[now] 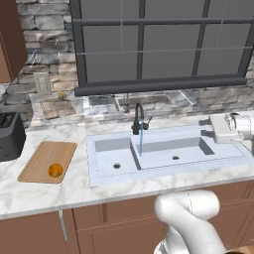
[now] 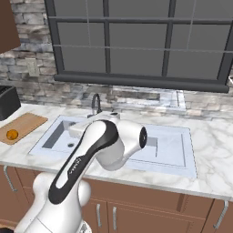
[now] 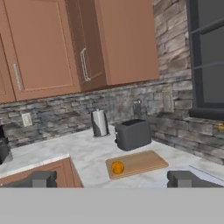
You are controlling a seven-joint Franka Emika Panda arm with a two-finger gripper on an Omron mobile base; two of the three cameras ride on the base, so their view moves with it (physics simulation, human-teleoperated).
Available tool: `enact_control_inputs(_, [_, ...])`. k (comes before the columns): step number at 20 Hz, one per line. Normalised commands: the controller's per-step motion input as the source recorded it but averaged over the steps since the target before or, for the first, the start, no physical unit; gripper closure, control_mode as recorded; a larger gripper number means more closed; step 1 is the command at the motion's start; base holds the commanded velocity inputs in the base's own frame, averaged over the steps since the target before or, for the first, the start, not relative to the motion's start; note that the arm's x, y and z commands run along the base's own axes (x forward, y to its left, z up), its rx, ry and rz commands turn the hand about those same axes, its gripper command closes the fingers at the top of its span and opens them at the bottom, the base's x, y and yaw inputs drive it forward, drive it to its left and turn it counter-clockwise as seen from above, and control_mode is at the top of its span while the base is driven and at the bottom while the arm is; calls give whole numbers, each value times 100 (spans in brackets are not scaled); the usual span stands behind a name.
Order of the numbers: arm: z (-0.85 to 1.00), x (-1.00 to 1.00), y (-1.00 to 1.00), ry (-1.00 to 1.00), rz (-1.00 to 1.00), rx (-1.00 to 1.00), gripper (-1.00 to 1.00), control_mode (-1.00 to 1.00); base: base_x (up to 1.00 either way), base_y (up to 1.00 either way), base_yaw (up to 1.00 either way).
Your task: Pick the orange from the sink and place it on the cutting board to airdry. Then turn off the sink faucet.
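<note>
The small round bright-orange orange [image 1: 55,170] already sits on the flat light-brown wooden cutting board [image 1: 42,158], near the board's front corner on the sink side, so the first job looks done. The step in hand, I think, is to turn off the slim black curved sink faucet [image 1: 138,118], because a thin blue stream of water [image 1: 141,140] runs from its spout. To do it well, the white arm [image 2: 98,145] should bring the hand [image 3: 113,178] in over the back edge of the sink, come at the small side lever slowly, and push it only as far as it takes to stop the water. The hand's two dark tips stand well apart and hold nothing. The hand looks along the white marble bench [image 1: 44,191] toward the board. The wide pale grey-white double sink [image 1: 104,173] is set in the middle of the bench. Both basins look bare but for a round drain in each, and the water falls by the wall between them. Beyond the board, at the back left of the bench, stands a black toaster [image 3: 132,134]; I cannot tell if anything is in its slots. A paper towel roll on a metal holder [image 3: 99,123] stands farther back by the stone wall.
</note>
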Motion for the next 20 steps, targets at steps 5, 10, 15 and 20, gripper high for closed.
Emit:
enact_control_inputs(5, [-16, 32, -2, 0, 0, 0, -100, -100, 0, 0, 0])
enact_control_inputs(10, [-21, 26, -14, 0, 5, 0, -100, -100, 0, 0, 0])
enact_control_inputs(15, [-20, 33, -2, 0, 2, 0, -100, -100, 0, 0, 0])
enact_control_inputs(20, [-15, 41, 0, 0, 1, 0, -100, -100, 0, 0, 0])
